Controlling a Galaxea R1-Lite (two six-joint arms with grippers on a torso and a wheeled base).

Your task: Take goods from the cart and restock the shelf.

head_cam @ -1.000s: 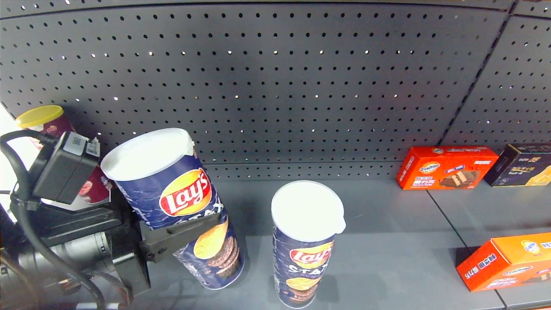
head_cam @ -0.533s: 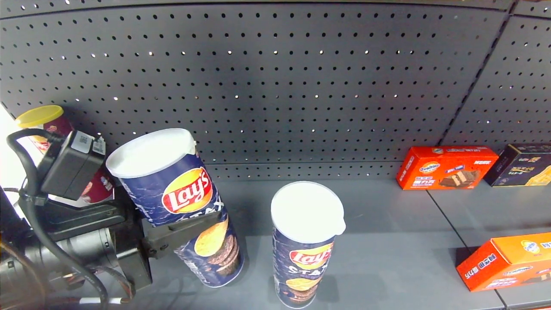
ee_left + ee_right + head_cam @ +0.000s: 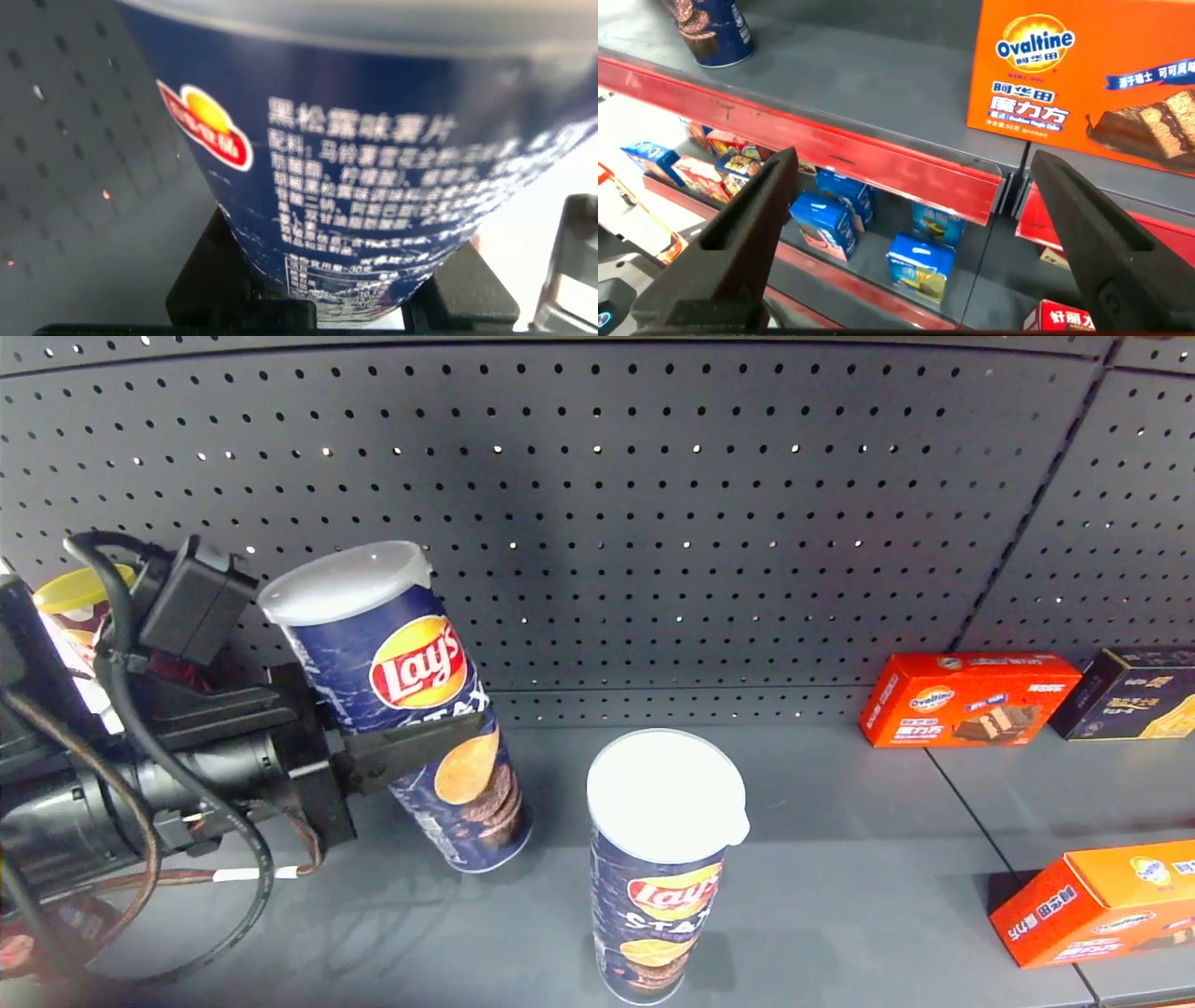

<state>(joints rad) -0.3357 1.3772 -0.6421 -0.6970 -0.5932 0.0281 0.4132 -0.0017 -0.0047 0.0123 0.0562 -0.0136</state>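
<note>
My left gripper (image 3: pixel 411 747) is shut on a dark blue chip can (image 3: pixel 401 691) with a clear lid. The can is tilted, its top leaning left, and its base is low over the grey shelf (image 3: pixel 840 859) near the pegboard back. In the left wrist view the can (image 3: pixel 355 177) sits between the black fingers (image 3: pixel 220 280). A second, matching can (image 3: pixel 658 868) stands upright to the right, nearer the front edge. In the right wrist view my right gripper (image 3: pixel 915 252) is open and holds nothing, in front of the red shelf edge (image 3: pixel 878 159).
A red box (image 3: pixel 966 698) and a dark box (image 3: pixel 1134 691) lie at the back right, and an orange box (image 3: pixel 1102 901) (image 3: pixel 1083 75) at the front right. A yellow-lidded can (image 3: pixel 79 593) stands far left. A few blue and red packs (image 3: pixel 920 261) stand on the lower shelf.
My left gripper has carried the tilted can deeper onto the shelf, toward the pegboard, and it now leans less. The standing can and the boxes have not moved.
</note>
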